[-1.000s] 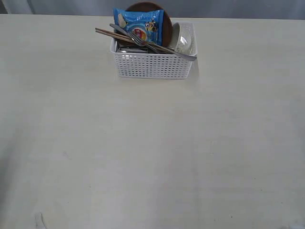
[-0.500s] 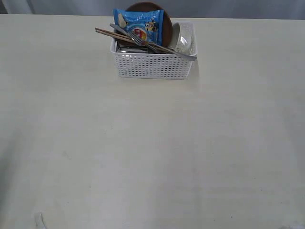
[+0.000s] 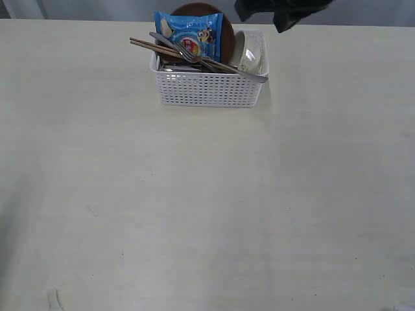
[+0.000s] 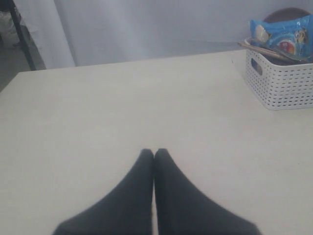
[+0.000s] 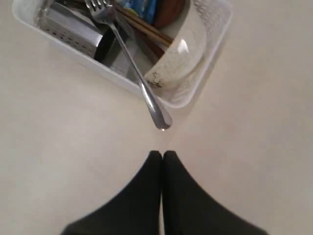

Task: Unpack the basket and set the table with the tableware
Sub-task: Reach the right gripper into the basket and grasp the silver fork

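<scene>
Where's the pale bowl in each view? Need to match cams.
Exterior: bowl in the basket's right end, tilted.
Left wrist: bowl not visible; basket cropped at the frame edge.
Right wrist: bowl inside the basket, beside the fork handle.
Shared landmark: the white basket.

You are working in what looks like a staged test space, a lab more than a home: the table (image 3: 194,214) is one wide, plain cream surface with faint scuffs, and a pale grey curtain (image 4: 146,24) hangs as a backdrop right behind it. The only homely thing is the white basket (image 3: 209,91) of tableware (image 3: 227,67) (a blue snack packet (image 3: 189,35) stands among it), while a dark strut (image 4: 23,36) slants beside the curtain.
</scene>
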Tool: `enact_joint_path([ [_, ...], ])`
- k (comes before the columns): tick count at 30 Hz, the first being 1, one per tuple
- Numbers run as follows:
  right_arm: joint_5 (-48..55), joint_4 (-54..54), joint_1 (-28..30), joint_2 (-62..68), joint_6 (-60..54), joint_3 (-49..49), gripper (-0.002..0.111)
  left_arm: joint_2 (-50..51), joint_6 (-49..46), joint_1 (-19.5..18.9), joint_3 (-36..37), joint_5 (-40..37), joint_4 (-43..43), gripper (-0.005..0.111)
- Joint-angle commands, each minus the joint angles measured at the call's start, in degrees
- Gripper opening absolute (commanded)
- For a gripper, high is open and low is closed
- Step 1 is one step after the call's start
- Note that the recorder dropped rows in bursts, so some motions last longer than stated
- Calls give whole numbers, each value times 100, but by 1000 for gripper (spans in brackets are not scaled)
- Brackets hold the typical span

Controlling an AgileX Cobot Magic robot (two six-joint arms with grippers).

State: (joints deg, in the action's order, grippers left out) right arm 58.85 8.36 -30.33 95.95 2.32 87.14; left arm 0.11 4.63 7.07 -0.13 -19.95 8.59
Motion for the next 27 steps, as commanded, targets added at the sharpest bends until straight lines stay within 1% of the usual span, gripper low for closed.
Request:
enact_joint_path([
  [1,102,-351,-60,485,-732,500,0,-11,13,29,13,3,14,0],
  [11,699,-1793,-47,1947,-2387,2173,2,-11,13,29,13,3,14,0],
  [13,712,-1896,-47,2157,-2509,2483,8,-11,13,29,13,3,14,0],
  [17,715,-1849,9,2543,-2574,2906,33,-11,13,29,13,3,14,0],
  [19,678,-1849,112,2712,-2574,3053,42,-11,13,29,13,3,14,0],
  [22,606,-1959,336,2888,-2574,3225,43,-11,13,29,13,3,14,0],
  [24,555,-2327,516,2970,-2609,3238,43,-11,13,29,13,3,14,0],
  [27,566,-2875,713,3104,-2969,3238,43,-11,13,29,13,3,-20,0],
])
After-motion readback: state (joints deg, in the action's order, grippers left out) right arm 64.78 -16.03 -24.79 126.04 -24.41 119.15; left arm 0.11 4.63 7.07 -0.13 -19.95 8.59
